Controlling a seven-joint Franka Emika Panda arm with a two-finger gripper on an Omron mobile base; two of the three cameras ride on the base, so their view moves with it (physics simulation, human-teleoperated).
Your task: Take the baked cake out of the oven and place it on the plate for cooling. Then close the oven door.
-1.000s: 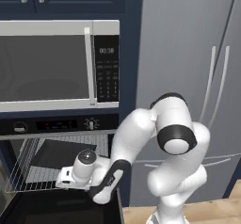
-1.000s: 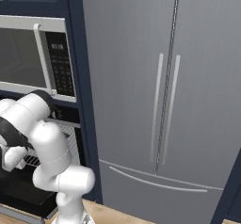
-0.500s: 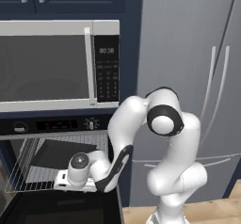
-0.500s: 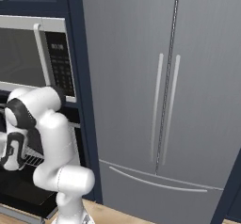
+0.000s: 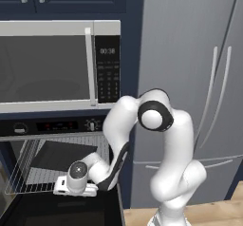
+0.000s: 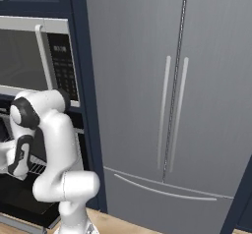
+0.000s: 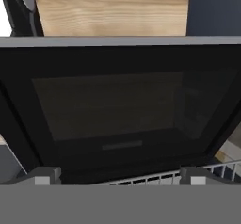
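We noted the oven (image 5: 52, 125) below the microwave (image 5: 57, 63), its oven door (image 7: 122, 115) dropped flat open, and a wire rack (image 5: 33, 173) drawn partly out of the cavity. The gripper (image 7: 120, 173) hung low at the rack's front edge, just above the open door, its two tips standing wide apart with nothing between them. We saw the grey refrigerator (image 6: 172, 105) to the right, and wood floor (image 7: 113, 9) beyond the door's handle edge
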